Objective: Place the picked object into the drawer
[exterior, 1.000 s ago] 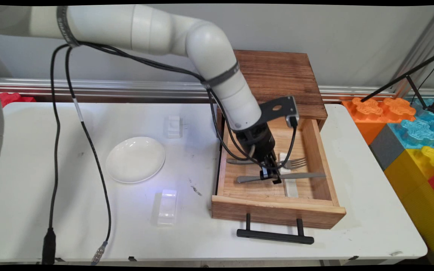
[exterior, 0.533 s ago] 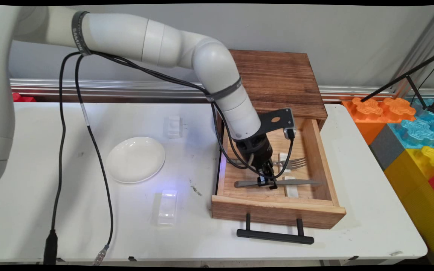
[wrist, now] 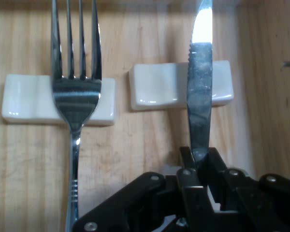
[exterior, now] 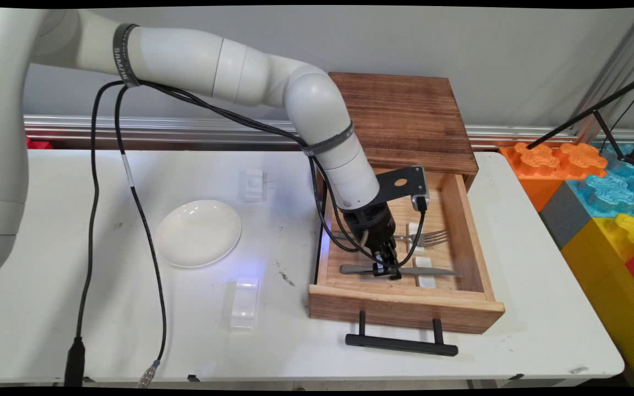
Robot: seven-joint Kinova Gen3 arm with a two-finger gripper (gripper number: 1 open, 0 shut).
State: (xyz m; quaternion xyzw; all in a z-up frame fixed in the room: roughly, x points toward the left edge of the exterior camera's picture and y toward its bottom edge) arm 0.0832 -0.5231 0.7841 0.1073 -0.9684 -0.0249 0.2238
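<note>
I have the gripper [exterior: 387, 270] down inside the open wooden drawer [exterior: 471, 231], its fingers pinched together on a table knife [exterior: 432, 271] about midway along its length. In the hand view the gripper [wrist: 199, 164] clamps the knife [wrist: 199, 96] just below the blade, and the blade lies across a small white rest [wrist: 159, 86]. Beside it, a fork [wrist: 75, 96] lies parallel to the knife with its head on a second white rest [wrist: 24, 99]; the two rests sit near each other, apart. In the main view the fork [exterior: 427, 238] lies farther back in the drawer than the knife. The drawer is pulled out of a dark wooden cabinet [exterior: 405, 115], with its black handle [exterior: 399, 344] toward me. Out on the white table [exterior: 47, 231] to the left I see a white plate [exterior: 197, 233] and two small clear blocks [exterior: 244, 301], all well apart from the drawer.
</note>
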